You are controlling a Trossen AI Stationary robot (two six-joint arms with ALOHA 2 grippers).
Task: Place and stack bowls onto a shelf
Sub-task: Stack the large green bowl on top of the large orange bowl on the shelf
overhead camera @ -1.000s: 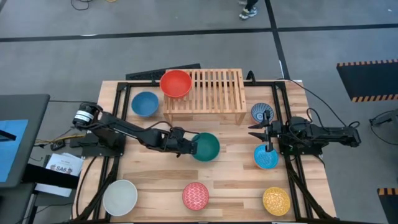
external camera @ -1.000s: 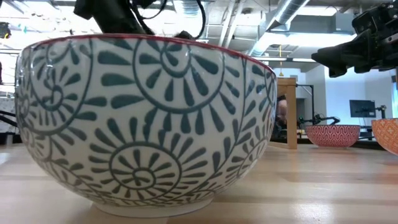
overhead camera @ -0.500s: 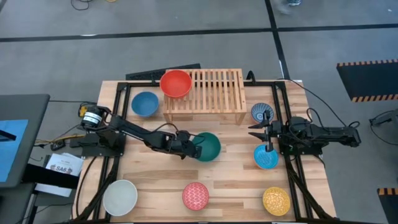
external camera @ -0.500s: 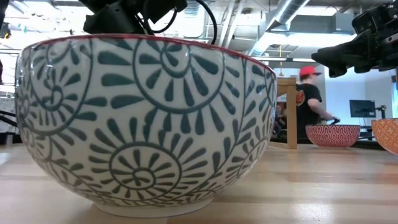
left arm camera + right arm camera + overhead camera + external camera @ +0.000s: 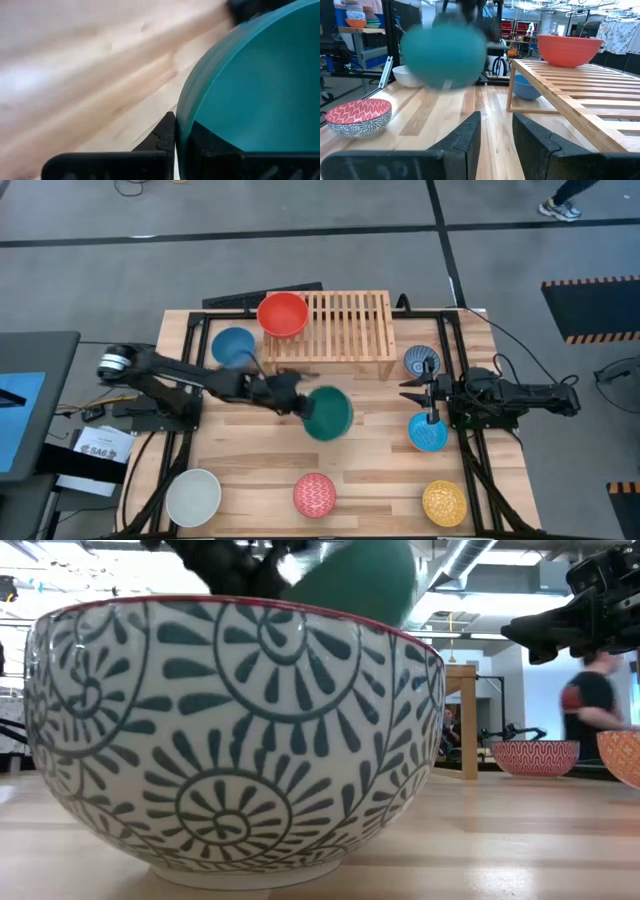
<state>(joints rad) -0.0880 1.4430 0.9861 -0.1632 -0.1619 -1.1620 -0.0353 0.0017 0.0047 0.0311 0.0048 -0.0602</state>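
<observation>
Now the left gripper (image 5: 297,404) pinches the rim of the teal bowl (image 5: 327,413), lifted above the table's middle, and the shelf (image 5: 338,320) with the red bowl (image 5: 282,314) lies just past it toward the table's far edge, nearer this arm than the right gripper (image 5: 412,392), whose fingers stand apart and hold nothing by the right edge.

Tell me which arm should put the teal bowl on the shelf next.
Left. The left gripper already holds the teal bowl lifted near the shelf; the right gripper waits empty by the table's right edge.
</observation>
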